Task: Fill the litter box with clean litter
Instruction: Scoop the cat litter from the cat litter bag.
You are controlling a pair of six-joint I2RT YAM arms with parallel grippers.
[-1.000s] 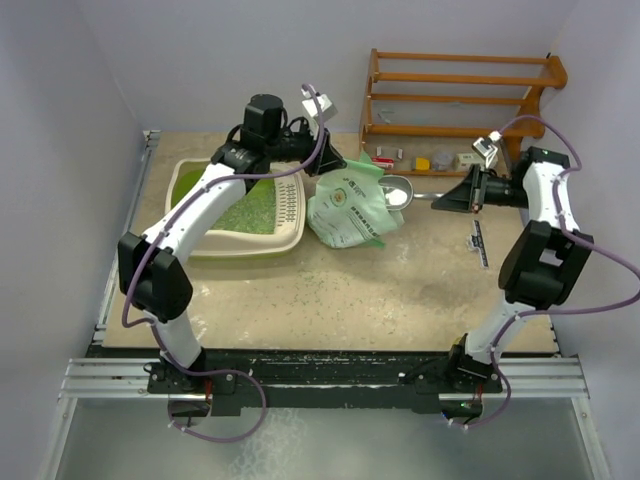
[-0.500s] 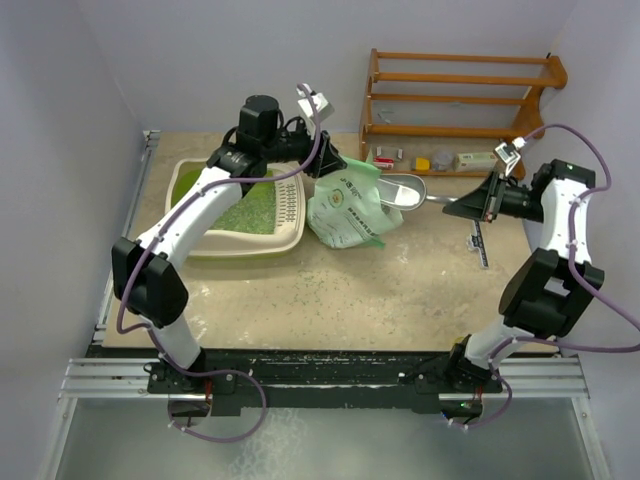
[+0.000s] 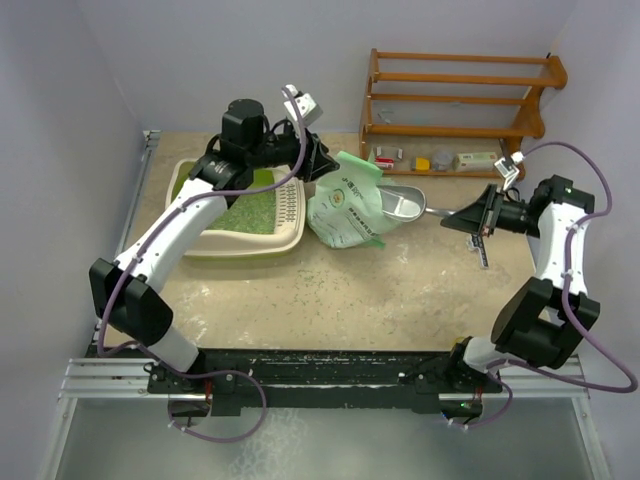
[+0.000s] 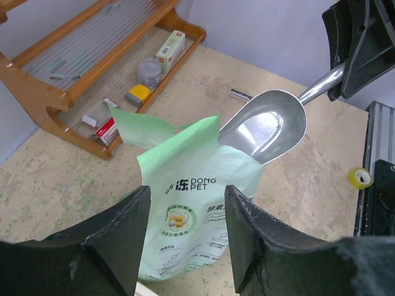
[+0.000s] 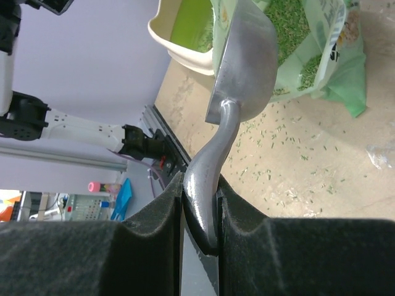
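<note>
The cream litter box (image 3: 243, 249) with its lime-green inside sits at the back left, and green litter (image 3: 250, 212) lies in it. To its right a pale green bag (image 3: 347, 212) stands with its mouth open; more litter (image 5: 290, 31) shows inside it. My left gripper (image 3: 322, 166) hovers open just left of the bag's top. In the left wrist view, nothing is between the fingers of this gripper (image 4: 185, 213), and the bag (image 4: 191, 203) lies beyond them. My right gripper (image 5: 200, 203) is shut on the handle of a metal scoop (image 3: 401, 207), whose empty bowl (image 4: 265, 126) rests at the bag's mouth.
A wooden rack (image 3: 460, 100) with small items on its lowest shelf stands at the back right. A thin black object (image 3: 480, 245) lies on the table below my right gripper. Loose pellets are scattered over the tabletop (image 3: 330, 290). A small tape roll (image 4: 359, 177) sits near the rail.
My left gripper has opened and risen a little, still by the bag's top. The right arm has shifted a little toward the front of the table, and the scoop's bowl still sits at the bag's mouth.
</note>
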